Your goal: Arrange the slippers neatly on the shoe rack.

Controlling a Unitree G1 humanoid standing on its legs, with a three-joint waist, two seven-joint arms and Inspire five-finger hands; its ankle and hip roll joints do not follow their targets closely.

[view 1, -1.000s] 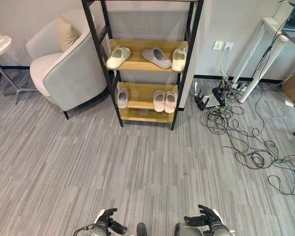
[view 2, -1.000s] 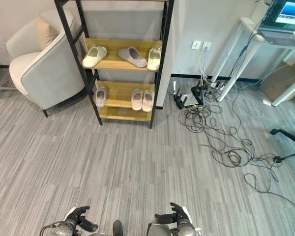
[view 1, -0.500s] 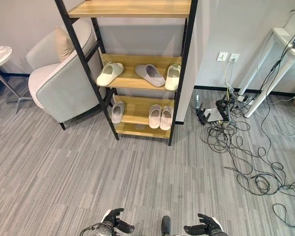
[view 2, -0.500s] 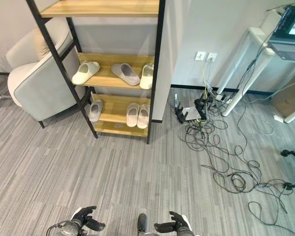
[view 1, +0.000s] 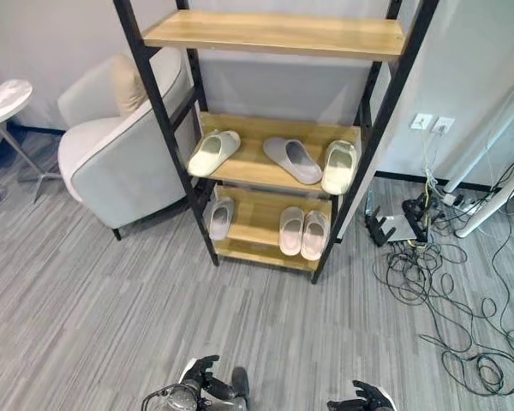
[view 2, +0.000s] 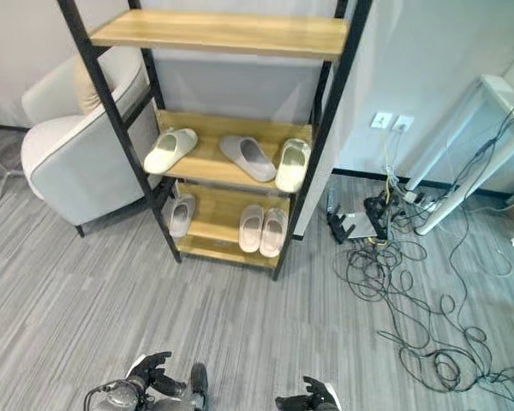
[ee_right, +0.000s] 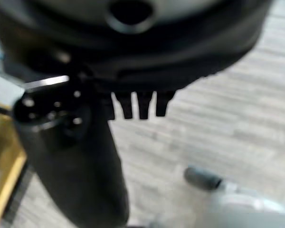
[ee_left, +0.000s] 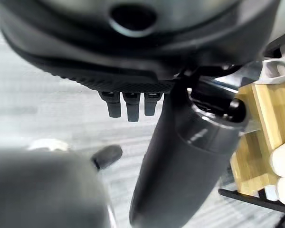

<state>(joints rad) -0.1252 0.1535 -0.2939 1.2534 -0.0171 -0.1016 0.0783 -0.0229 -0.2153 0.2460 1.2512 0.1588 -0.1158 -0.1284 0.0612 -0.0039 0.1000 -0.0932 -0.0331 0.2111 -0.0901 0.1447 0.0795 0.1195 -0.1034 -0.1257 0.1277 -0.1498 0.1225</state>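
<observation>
6 slippers are counted on the shoe rack (view 1: 385,103): 3 on the middle shelf (view 1: 274,163), where the grey slipper (view 1: 291,159) is angled, and 3 on the lower shelf (view 1: 257,235). The approach step is judged in hand, and squaring that slipper is called for next. Nothing is held by the left hand (view 1: 197,387) or right hand (view 1: 361,399), both relaxed, low over the floor (view 1: 111,325).

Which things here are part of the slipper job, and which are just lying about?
Part of the job:
shoe rack
cream slipper, grey slipper, pale slipper on the middle shelf
lone slipper and paired slippers on the lower shelf

Lying about:
armchair
cushion
round table
floor cables
</observation>
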